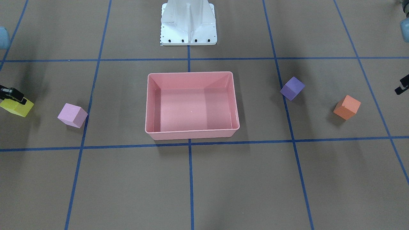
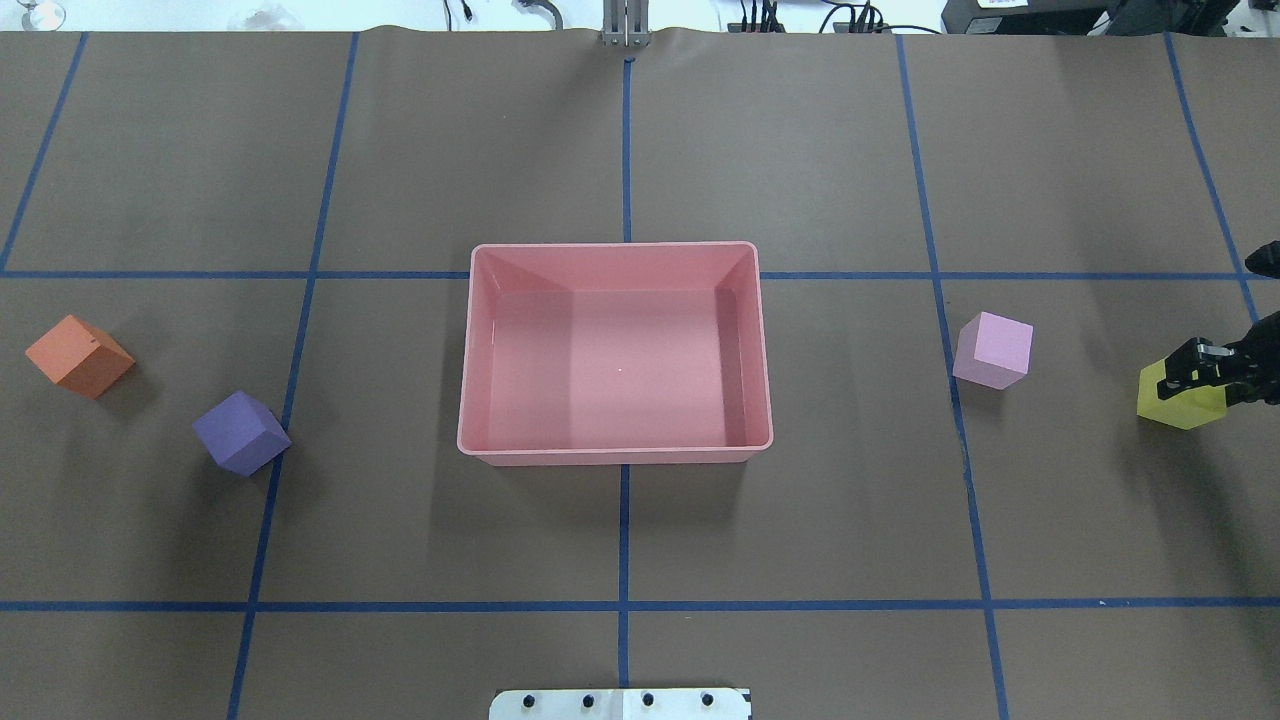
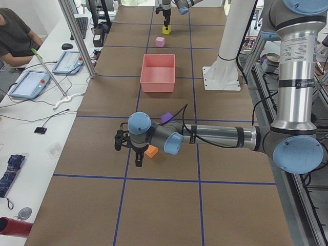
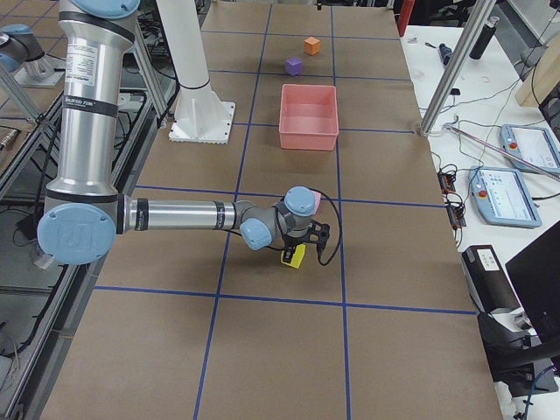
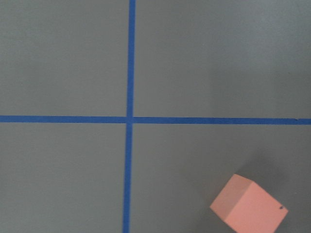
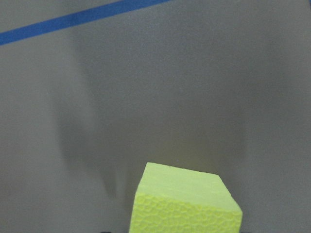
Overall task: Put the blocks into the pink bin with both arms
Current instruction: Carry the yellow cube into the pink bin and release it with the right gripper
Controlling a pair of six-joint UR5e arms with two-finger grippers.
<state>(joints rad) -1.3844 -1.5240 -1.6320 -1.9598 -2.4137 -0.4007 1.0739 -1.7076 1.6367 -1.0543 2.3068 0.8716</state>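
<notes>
The pink bin (image 1: 191, 131) (image 2: 615, 452) stands empty at the table's middle. My right gripper (image 2: 1200, 368) (image 1: 12, 95) is at the yellow block (image 2: 1183, 400) (image 6: 184, 204), closing on its top; the fingers do not show in the wrist view. The light pink block (image 2: 992, 350) lies between it and the bin. On the other side lie the purple block (image 2: 240, 432) and the orange block (image 2: 78, 356) (image 5: 248, 206). My left gripper (image 1: 402, 85) (image 3: 128, 149) hovers just beyond the orange block. It is open.
The white robot base (image 1: 188, 32) stands behind the bin. Blue tape lines (image 2: 624, 150) grid the brown table. In the left side view a side table (image 3: 36, 102) holds tablets and cables, with an operator (image 3: 15, 36) seated there.
</notes>
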